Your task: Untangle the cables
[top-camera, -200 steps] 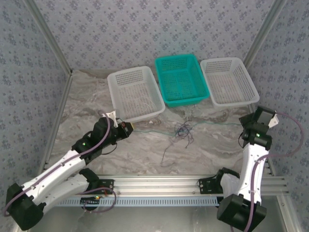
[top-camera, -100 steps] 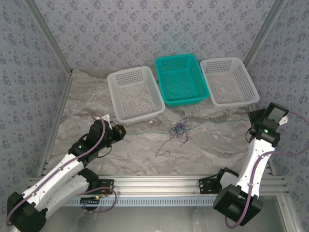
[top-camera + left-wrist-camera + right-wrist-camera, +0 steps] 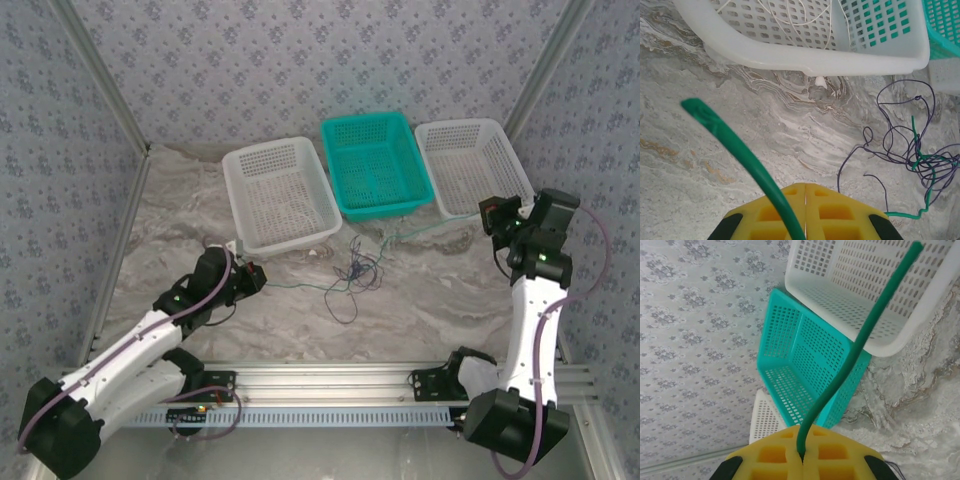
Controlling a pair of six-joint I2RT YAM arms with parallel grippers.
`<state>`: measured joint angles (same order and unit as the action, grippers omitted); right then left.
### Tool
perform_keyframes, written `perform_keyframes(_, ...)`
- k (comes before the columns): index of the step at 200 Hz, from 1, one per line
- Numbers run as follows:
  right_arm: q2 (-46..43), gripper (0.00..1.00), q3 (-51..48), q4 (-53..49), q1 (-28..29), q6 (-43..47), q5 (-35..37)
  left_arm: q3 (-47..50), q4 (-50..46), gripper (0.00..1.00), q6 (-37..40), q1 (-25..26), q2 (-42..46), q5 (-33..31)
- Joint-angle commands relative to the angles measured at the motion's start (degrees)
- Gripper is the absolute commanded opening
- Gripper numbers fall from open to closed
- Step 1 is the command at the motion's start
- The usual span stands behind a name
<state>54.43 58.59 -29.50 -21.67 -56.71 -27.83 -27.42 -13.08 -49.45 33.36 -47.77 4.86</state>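
Now left gripper (image 3: pixel 258 276), right gripper (image 3: pixel 489 214) each pinch green cable (image 3: pixel 432 230) (pads pressed together); tangle (image 3: pixel 355 270) between them on table (image 3: pixel 430 300).

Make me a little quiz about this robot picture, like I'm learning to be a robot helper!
1. What colour is the cable pinched by the left gripper and by the right gripper?
2. Which one stands in the middle of the row of baskets? A) a white basket B) the teal basket C) a purple basket
3. True or false: the purple tangle lies inside a basket.
Key: 1 green; 2 B; 3 false, it lies on the table.
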Motion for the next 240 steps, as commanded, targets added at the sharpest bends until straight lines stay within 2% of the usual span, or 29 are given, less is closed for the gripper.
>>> perform_keyframes(1, -0.68, 0.0, 4.13, -4.69, -4.94, 2.71, 1.84, -1.14, -2.96, 0.0, 1.68, -0.36, 1.14, -3.43)
perform_keyframes(19, 0.03, 0.0, 2.11, -3.77, -14.71, -1.56, -2.66, 0.66, -7.8, 0.0, 1.46, -0.84, 3.16, -9.07)
perform_keyframes(34, 1.7, 0.0, 1.52, -3.65, -18.85, -2.69, -2.89, 4.92, -7.74, 0.0, 0.18, -3.13, 5.15, -8.69)
perform_keyframes(58, 2.94, 0.0, 0.75, -2.26, -19.76, -3.07, -0.37, 11.41, -4.69, 0.0, -3.06, -8.72, 8.68, -2.32)
perform_keyframes(93, 4.61, 0.0, 1.24, -0.54, -19.83, -3.0, -0.44, 11.96, -6.81, 0.0, -1.22, -11.91, 12.96, -1.07)
perform_keyframes(114, 5.38, 0.0, 2.32, 2.32, -15.85, -2.71, -2.3, 11.31, -4.98, 0.0, 0.47, -13.82, 12.22, 1.5)
perform_keyframes(147, 5.84, 0.0, 9.19, 0.27, -8.7, 0.81, -0.93, 8.95, -2.27, 0.0, 2.13, -14.56, 7.62, 5.16)
perform_keyframes(171, 7.14, 0.0, 18.16, 2.13, -2.37, 1.51, 1.09, 7.92, -0.67, 0.0, 3.34, -14.55, 7.7, 7.44)
perform_keyframes(203, 12.86, 0.0, 30.03, 5.13, 10.6, 8.2, 12.64, 6.89, -0.06, 0.0, 4.87, -14.51, 10.6, 8.66)
perform_keyframes(240, 21.16, 0.0, 34.18, 22.02, 23.61, 20.1, 25.47, 4.02, 0.93, 0.0, 8.55, -12.62, 12.92, 9.41)
